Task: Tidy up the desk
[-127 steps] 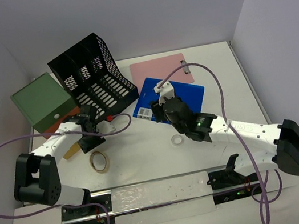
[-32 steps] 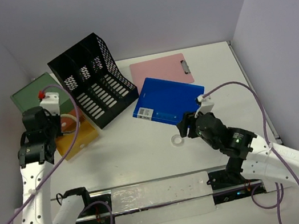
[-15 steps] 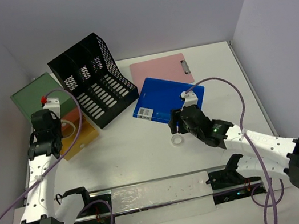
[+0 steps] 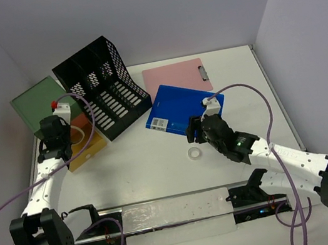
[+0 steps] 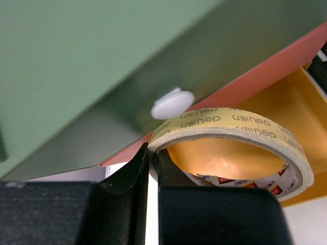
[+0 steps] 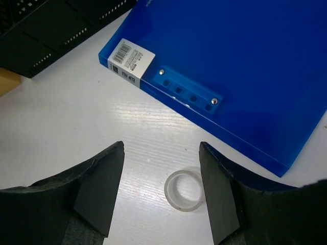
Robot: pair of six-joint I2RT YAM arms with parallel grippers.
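Note:
On the white desk (image 4: 146, 164), my left gripper (image 4: 59, 136) is shut on the wall of a yellowish tape roll (image 5: 230, 138), one finger inside the ring and one outside. The roll (image 4: 78, 136) hangs over the open yellow drawer (image 4: 90, 151) of a green drawer box (image 4: 37, 103), below its white knob (image 5: 172, 103). My right gripper (image 6: 161, 168) stands part open well above the desk, and a small white ring (image 6: 185, 190) lies on the desk below, untouched. In the top view that ring (image 4: 195, 153) lies just in front of the right gripper (image 4: 196, 131).
A blue folder (image 4: 184, 109) lies flat just behind the ring, its edge below my right finger. A pink clipboard (image 4: 176, 74) lies behind it. A black mesh file organizer (image 4: 104, 88) stands tilted beside the green box.
The left arm has lifted the tape roll off the desk and swung it left over the yellow drawer. The right arm has pulled back over the folder and now hovers over its front edge.

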